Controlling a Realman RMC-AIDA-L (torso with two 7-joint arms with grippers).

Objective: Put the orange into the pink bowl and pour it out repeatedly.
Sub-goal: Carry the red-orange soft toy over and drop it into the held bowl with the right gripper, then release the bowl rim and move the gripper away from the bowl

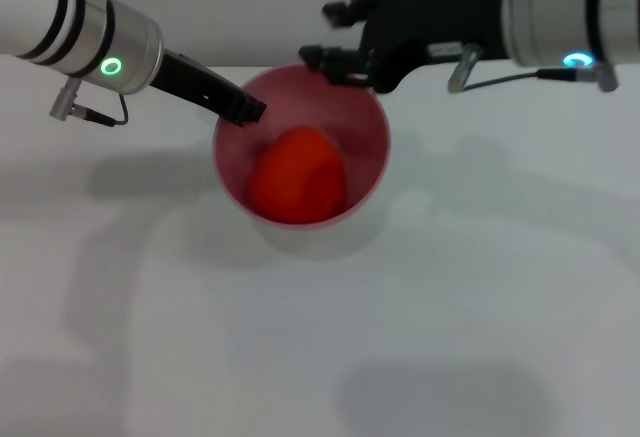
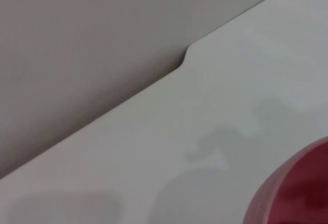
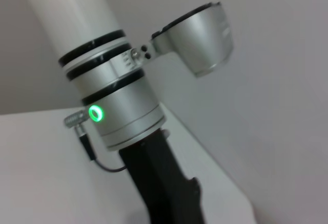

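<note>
The white table (image 1: 480,337) was the largest item in view; it carried the grey shadows of both my arms. In the left wrist view its far edge (image 2: 184,62) showed a stepped notch against a plain grey wall (image 2: 77,44).

The pink bowl (image 1: 372,162) was upright, centred between my two arms, with its mouth open upward. A portion of its outer wall (image 2: 287,198) also appeared in one corner of the left wrist view. The orange (image 1: 298,179) lay inside the bowl, on the bottom, below the rim and fully enclosed by the wall.

My left arm entered from the upper left, sloping down toward the bowl. Its white and silver wrist section (image 3: 110,98) showed a lit green ring. My left gripper (image 1: 243,110) was at the bowl's left rim, fingertips touching or just over the edge. I could not tell which, nor whether those fingers were apart or together.

My right arm entered from the upper right, held roughly level above the table. My right gripper (image 1: 333,35) was above the bowl's far rim, fingers spread apart with nothing between them. The lower finger (image 1: 322,56) was well above the rim; the upper finger stood clear of it.
</note>
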